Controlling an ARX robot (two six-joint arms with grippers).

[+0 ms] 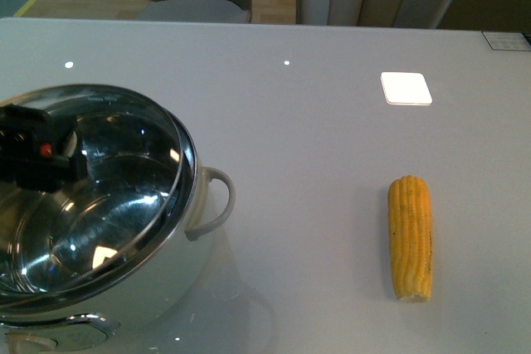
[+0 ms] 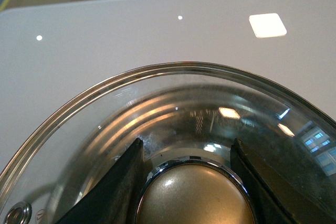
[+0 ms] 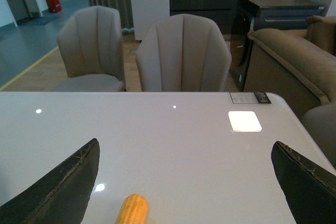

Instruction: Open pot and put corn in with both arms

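Note:
The white pot (image 1: 189,238) stands at the table's near left, one cream loop handle (image 1: 217,198) pointing right. Its glass lid (image 1: 124,163) covers the shiny steel inside; I cannot tell whether the lid rests on the rim. My left gripper (image 1: 37,155) reaches in from the left. In the left wrist view this gripper (image 2: 187,148) is shut on the cream-chrome knob (image 2: 194,198), a black finger (image 2: 118,184) on each side. The corn (image 1: 411,238) lies lengthwise at the near right. My right gripper (image 3: 185,145) hangs open above the table, with the corn (image 3: 132,211) low between its fingers, untouched.
A bright square light reflection (image 1: 406,89) lies on the white table (image 1: 315,147) behind the corn. A small label (image 1: 506,41) sits at the far right corner. Padded chairs (image 3: 184,51) stand beyond the far edge, and a sofa (image 3: 294,61) to the right.

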